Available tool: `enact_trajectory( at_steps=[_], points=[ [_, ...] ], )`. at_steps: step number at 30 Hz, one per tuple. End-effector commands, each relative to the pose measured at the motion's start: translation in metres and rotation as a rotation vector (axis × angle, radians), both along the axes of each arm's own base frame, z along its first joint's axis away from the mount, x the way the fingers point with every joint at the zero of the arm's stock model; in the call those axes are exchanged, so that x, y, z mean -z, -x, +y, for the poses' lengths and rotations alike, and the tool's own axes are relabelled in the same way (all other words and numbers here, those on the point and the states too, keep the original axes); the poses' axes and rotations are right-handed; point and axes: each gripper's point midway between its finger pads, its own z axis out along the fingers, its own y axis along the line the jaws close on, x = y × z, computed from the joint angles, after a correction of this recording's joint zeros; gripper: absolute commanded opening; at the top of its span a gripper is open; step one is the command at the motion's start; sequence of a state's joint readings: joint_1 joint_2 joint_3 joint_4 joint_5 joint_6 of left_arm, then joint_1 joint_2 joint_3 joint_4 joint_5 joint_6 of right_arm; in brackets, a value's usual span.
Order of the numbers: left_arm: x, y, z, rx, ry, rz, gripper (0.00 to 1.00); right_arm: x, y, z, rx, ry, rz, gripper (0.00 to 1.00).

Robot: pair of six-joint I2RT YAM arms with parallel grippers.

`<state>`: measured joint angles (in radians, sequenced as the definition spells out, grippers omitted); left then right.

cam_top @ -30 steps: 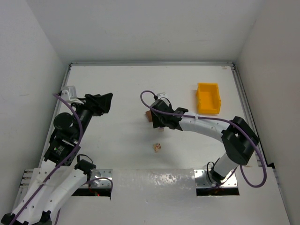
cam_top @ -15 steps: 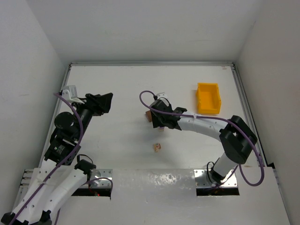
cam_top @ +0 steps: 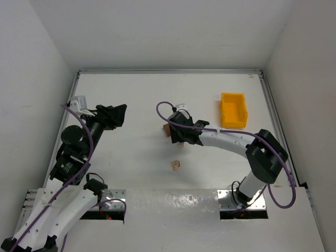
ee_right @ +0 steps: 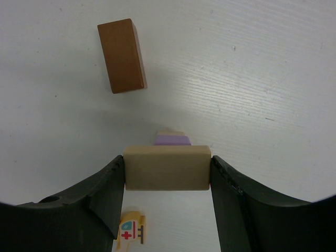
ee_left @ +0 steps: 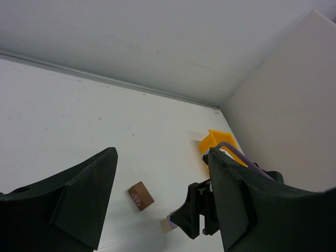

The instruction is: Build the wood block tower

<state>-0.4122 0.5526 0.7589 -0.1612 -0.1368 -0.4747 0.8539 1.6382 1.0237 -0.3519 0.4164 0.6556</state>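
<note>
My right gripper (ee_right: 167, 164) is shut on a pale tan block (ee_right: 167, 173) and holds it just over a smaller block with a purple face (ee_right: 172, 139); I cannot tell whether they touch. A dark reddish-brown block (ee_right: 122, 55) lies flat on the table beyond them. A small pale block with a red cross print (ee_right: 131, 229) lies nearer. In the top view the right gripper (cam_top: 177, 138) is mid-table, next to the brown block (cam_top: 165, 129). My left gripper (cam_top: 118, 114) is open and empty, raised at the left. Its wrist view shows the brown block (ee_left: 140, 196).
A yellow plastic bin (cam_top: 233, 110) stands at the back right and also shows in the left wrist view (ee_left: 214, 143). The printed block (cam_top: 176, 165) lies alone toward the near edge. White walls close the table on three sides.
The right gripper has stayed in place with the tan block in it. The left arm has not moved.
</note>
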Motion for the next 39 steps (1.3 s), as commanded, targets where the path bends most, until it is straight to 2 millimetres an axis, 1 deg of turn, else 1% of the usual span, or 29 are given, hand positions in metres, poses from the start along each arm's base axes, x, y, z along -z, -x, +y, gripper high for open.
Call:
enact_trajectory(
  at_steps=[1,7,16,23,39],
  points=[
    [-0.016,0.002,-0.001,0.004,0.005,-0.045,0.67,-0.011,-0.009,0.007,0.018,-0.03,-0.034,0.59],
    [-0.017,0.002,-0.001,0.006,0.003,-0.046,0.67,-0.011,-0.011,0.007,0.021,-0.034,-0.038,0.59],
    [-0.016,0.002,-0.002,0.007,0.002,-0.043,0.67,-0.005,-0.01,0.007,0.021,-0.032,-0.026,0.59],
    [-0.016,0.001,-0.001,0.004,0.0,-0.042,0.67,-0.004,-0.012,0.005,0.029,-0.037,-0.024,0.59],
    [-0.015,0.001,-0.001,0.003,0.0,-0.04,0.67,0.001,-0.008,0.002,0.033,-0.033,-0.009,0.59]
  ],
)
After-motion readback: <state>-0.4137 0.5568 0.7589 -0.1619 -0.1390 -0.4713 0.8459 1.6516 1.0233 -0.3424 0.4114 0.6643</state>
